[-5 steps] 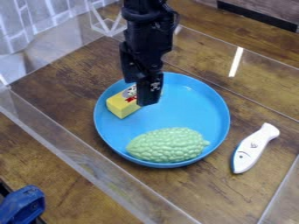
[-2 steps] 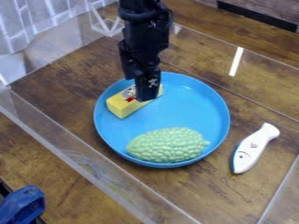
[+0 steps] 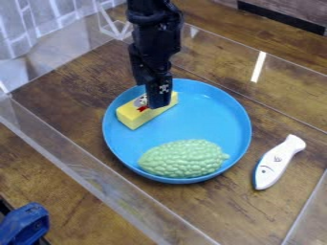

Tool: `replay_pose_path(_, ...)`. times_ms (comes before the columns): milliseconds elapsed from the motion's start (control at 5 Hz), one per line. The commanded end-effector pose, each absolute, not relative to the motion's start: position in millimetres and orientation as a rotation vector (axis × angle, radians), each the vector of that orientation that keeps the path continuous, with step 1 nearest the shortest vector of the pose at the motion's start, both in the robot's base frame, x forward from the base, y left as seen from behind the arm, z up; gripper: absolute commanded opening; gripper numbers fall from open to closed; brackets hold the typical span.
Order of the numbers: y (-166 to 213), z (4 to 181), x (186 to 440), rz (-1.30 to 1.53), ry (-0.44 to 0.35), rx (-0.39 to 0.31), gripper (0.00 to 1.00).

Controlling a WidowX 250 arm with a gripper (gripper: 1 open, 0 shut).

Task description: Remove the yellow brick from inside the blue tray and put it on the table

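The blue tray [image 3: 217,124] is a big round dish in the middle of the wood-grain table [image 3: 76,105]. Inside it, against the left rim, lies the yellow brick [image 3: 137,115] with a red and white label on top. My black gripper [image 3: 157,97] hangs straight down over the brick's right end. Its fingers stand open just above the label and partly hide it. Nothing is gripped between them.
A bumpy green lump [image 3: 185,159] lies in the front of the tray. To the right of the tray a white fish-shaped toy [image 3: 276,163] rests on the wood. Clear acrylic walls [image 3: 76,158] run along the table's edges. A blue object [image 3: 18,225] shows at the bottom left outside the wall.
The gripper has shifted slightly left and away over the yellow brick, still open. The brick and the tray have not moved.
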State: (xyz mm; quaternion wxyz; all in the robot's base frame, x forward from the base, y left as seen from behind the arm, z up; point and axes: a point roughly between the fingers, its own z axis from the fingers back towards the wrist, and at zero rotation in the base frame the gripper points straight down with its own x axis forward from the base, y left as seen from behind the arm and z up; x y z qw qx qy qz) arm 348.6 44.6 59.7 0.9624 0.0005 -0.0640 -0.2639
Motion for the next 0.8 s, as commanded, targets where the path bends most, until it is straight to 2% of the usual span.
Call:
replay_pose_path(0,57.4,75.1,363.1,-0.533,-0.206,0.03,1.0)
replay_pose_path(600,61.0,44.8,365.6,-0.53,-0.187,0.024,1.0)
